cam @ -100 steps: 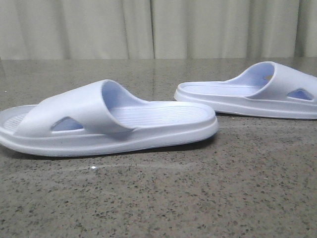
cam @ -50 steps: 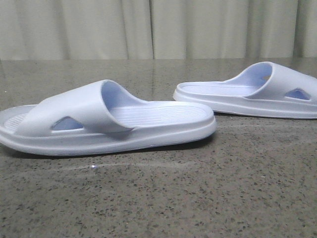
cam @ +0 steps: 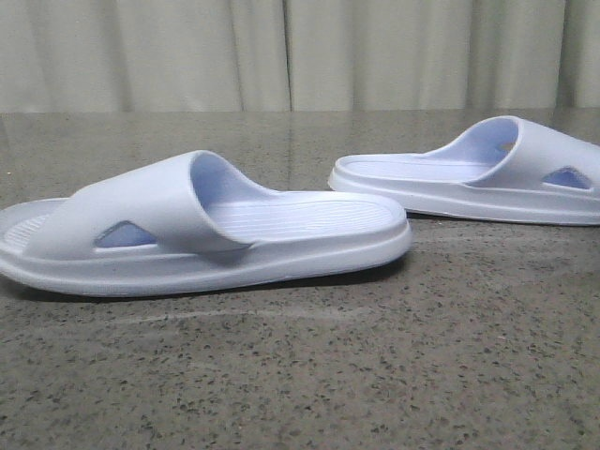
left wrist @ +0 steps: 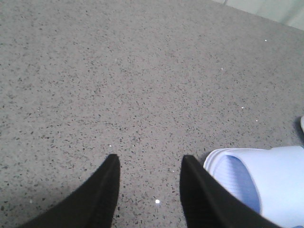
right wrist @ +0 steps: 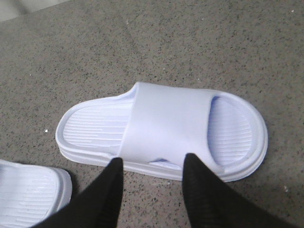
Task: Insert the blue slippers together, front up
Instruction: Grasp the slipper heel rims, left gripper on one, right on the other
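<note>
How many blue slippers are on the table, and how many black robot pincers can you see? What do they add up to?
Blue slippers: 2, the near slipper and the far slipper.
Black pincers: 2, the left pincer and the right pincer, both open.
Total: 4

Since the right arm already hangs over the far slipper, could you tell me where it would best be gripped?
I would take the far slipper by its wide strap, coming from above. It lies flat, sole down on the table, and the strap arches clear of the footbed, so one finger could likely slip under. The open right gripper hangs beside the strap's cutout side.
</note>
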You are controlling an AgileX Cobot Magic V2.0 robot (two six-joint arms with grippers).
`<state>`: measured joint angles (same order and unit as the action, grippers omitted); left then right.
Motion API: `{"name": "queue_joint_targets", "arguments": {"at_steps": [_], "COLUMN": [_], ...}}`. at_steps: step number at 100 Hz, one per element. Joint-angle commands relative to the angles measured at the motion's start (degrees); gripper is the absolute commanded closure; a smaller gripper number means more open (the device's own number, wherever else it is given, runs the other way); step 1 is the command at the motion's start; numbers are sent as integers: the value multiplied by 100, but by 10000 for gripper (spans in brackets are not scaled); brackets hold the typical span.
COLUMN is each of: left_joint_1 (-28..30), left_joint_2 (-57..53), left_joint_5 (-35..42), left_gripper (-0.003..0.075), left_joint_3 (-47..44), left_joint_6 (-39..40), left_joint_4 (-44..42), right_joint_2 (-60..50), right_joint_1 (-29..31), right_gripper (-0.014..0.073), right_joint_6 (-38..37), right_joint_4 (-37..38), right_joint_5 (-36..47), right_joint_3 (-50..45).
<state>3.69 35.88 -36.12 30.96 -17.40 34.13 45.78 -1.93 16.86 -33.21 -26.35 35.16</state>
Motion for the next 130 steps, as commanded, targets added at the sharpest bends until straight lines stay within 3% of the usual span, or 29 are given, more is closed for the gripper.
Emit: {"name": "queue_joint_targets", "arguments": {"at_steps": [1,31,48,79,105,118,130], "left_joint_1": [-16,-16,-16,-16,-16,-16,-16], "left_joint_2": [135,349,474,693,693,693,693], "left_joint_5": [248,248,286,309,309,313,313], "left_gripper": [379,379,379,379,379,379,379], "left_joint_3": [198,198,201,201,201,201,201], "left_joint_6": [-71,-107,-238,-414,-537,-684,-695], "left_joint_4": [311,362,416,535,625,761,802], "right_joint_2": [80,1088,1765,2831,3118,3311,3506], "right_joint_1": [213,1506,1539,1544,1892,2019,2024], "right_gripper": [287,287,287,287,287,287,287], "right_joint_6": [50,71,303,1120,1425,2125,2231], "right_joint_4": [-3,-3,-118,-1034,-1259,-2104,-2143], "right_joint_5": [539,106,6,-707,-1140,-1627,-1861], "right_joint_3": [214,336,668,1327,1422,1422,1422]}}
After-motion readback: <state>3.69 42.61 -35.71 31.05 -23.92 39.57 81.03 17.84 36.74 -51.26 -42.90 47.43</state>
